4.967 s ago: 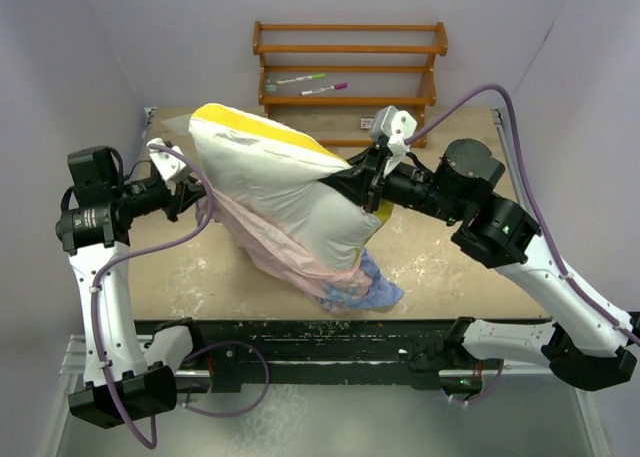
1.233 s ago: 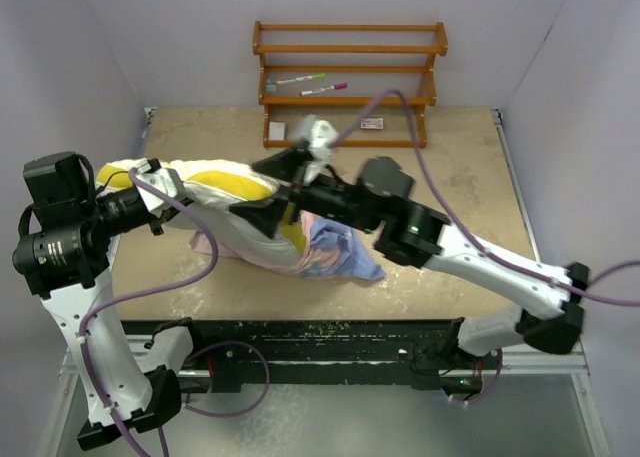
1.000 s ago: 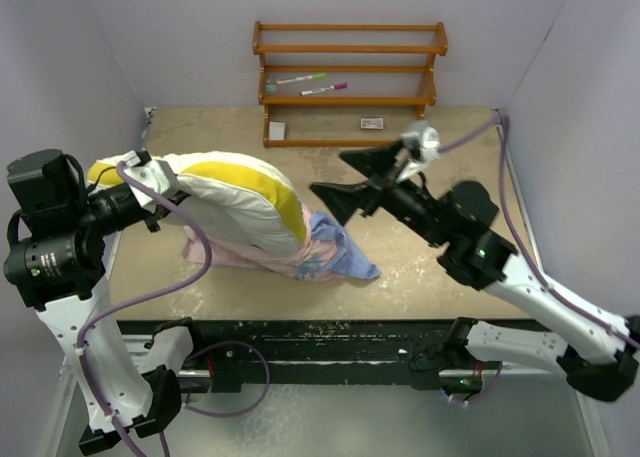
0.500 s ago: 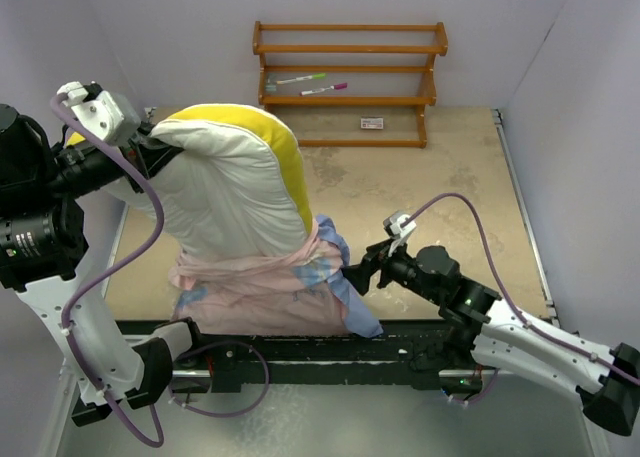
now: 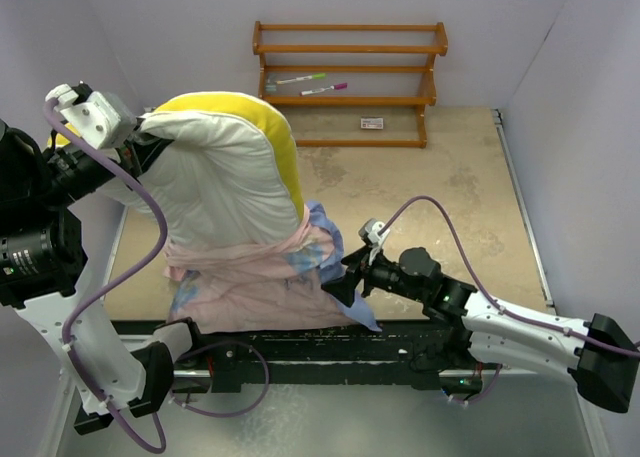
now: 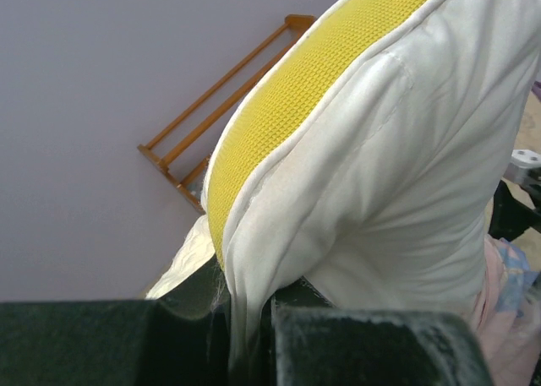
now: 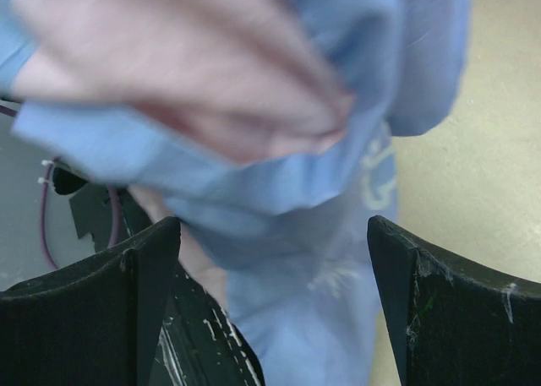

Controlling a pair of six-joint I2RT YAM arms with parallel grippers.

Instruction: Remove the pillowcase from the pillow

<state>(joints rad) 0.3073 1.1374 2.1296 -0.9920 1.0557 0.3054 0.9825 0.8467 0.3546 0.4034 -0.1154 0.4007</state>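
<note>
Half a pillow (image 5: pixel 225 177) bared above its bunched pillowcase (image 5: pixel 265 289).
Lifted by left gripper (image 6: pixel 249 331) pinched tight on its edge; right gripper (image 7: pixel 270 238) spread wide astride the cloth.

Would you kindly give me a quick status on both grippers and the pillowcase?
Left gripper shut on pillow corner, pillow raised. Right gripper open, pillowcase between its jaws. Pillowcase bunched over pillow's lower end, not off. Nothing blocking.

The whole table (image 5: pixel 450 177) is being viewed from above, behind the arm bases. The pillow (image 6: pixel 380 175) is being filmed close-up from the left wrist, toward the rack (image 6: pixel 296 21). The pillowcase (image 7: pixel 254 200) is being filmed closer still from the right wrist. Both are being shown overhead too.
</note>
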